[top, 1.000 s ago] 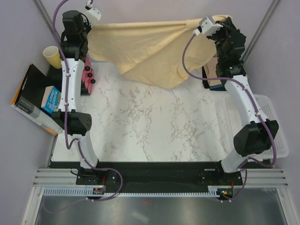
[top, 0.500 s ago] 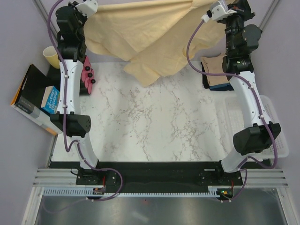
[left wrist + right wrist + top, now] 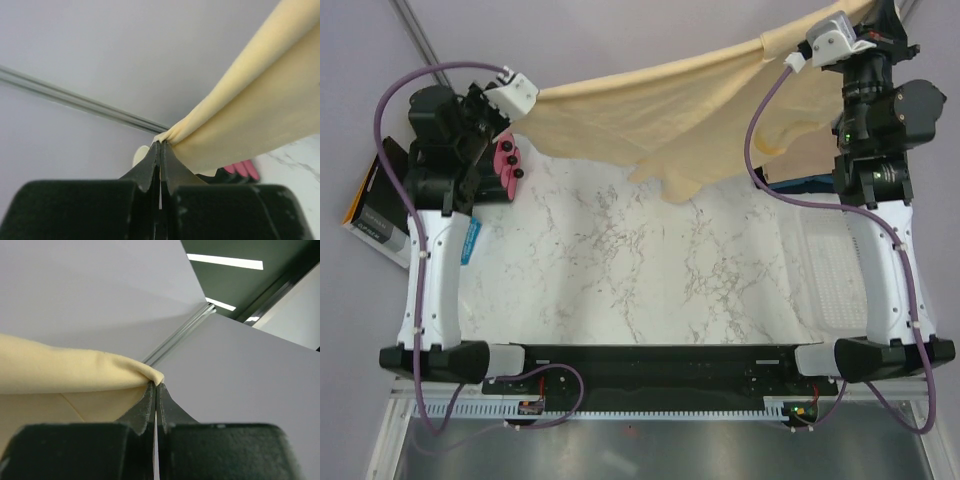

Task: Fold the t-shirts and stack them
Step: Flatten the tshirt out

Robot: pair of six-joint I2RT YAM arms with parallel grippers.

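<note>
A pale yellow-cream t-shirt hangs stretched in the air over the far half of the marble table. My left gripper is shut on its left end and my right gripper is shut on its right end, higher up. A loose fold sags at the middle just above the table. In the left wrist view the jaws of the left gripper pinch a bunched corner of the yellow cloth. In the right wrist view the right gripper pinches a folded edge of the shirt.
Pink objects lie at the table's far left by my left arm, and a box leans beyond the left edge. A white mesh basket sits at the right, with a dark blue item behind it. A pale cup stands behind my left arm.
The right gripper rose and the left one swung towards the near side, pulling the shirt taut between them. Its hanging fold lifted and narrowed. The arms' elbows dropped low by the bases.
</note>
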